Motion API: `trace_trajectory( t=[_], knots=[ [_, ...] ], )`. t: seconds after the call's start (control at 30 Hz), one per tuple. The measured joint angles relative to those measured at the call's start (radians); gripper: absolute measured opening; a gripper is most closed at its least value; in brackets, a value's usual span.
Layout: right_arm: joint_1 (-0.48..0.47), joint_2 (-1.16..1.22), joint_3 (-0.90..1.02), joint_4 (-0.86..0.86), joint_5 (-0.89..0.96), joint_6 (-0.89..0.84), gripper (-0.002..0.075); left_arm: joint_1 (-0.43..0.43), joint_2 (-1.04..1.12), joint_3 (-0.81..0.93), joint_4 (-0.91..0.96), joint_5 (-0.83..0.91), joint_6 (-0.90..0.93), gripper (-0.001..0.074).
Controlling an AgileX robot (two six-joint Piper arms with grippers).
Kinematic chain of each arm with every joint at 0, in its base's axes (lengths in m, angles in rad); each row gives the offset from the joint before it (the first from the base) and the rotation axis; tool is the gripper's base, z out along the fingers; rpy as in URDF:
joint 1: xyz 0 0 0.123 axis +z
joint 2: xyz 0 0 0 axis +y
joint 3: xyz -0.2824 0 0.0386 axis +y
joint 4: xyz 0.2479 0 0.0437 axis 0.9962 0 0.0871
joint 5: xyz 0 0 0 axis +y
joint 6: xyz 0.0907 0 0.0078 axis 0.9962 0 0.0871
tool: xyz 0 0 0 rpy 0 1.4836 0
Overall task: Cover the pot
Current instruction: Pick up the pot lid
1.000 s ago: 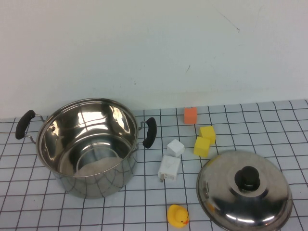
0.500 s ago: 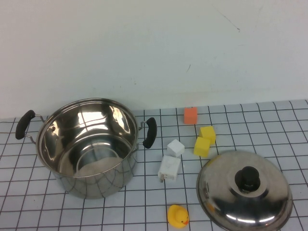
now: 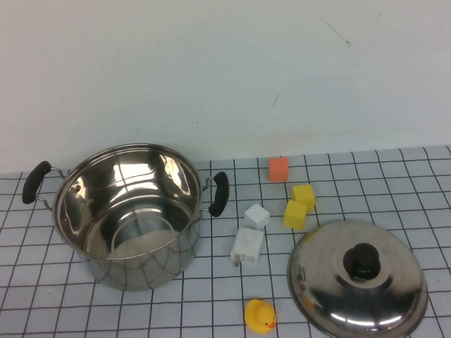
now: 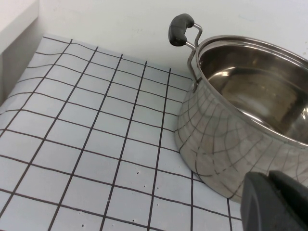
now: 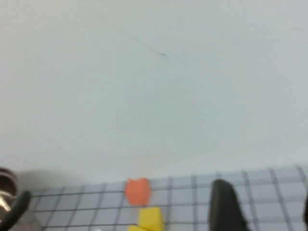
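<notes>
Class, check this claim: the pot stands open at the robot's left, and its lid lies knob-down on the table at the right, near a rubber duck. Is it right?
Not quite. The high view shows the lid lying knob-up. The pot stands open at the left, the duck near the lid. Neither arm appears there.

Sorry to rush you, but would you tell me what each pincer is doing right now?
Left pincer: beside the pot, holding nothing; shut.
Right pincer: open, empty, facing the wall above the orange block.
</notes>
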Motion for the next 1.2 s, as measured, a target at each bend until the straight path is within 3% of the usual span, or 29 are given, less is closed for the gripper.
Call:
trace_trajectory(
  t=[0.1, 0.17, 0.33, 0.47, 0.8, 1.2],
  knots=[
    [0.118, 0.160, 0.000, 0.000, -0.208, -0.072, 0.0440, 0.000, 0.000, 0.000, 0.000, 0.000, 0.000, -0.0003],
    [0.183, 0.273, 0.000, 0.002, -0.338, -0.145, 0.0472, 0.000, 0.000, 0.000, 0.000, 0.000, 0.000, -0.0003],
    [0.241, 0.522, 0.000, 0.000, -0.570, -0.201, 0.0496, 0.000, 0.000, 0.000, 0.000, 0.000, 0.000, -0.0003],
    [0.245, 0.747, -0.002, -0.005, -0.774, -0.128, 0.0498, 0.000, 0.000, 0.000, 0.000, 0.000, 0.000, -0.0003],
    [0.246, 1.151, -0.069, -0.042, -0.827, -0.024, 0.0500, 0.000, 0.000, 0.000, 0.000, 0.000, 0.004, -0.0003],
    [0.247, 1.326, -0.182, -0.062, -0.838, -0.024, 0.0498, 0.000, 0.000, 0.000, 0.000, 0.000, 0.004, -0.0003]
  ],
)
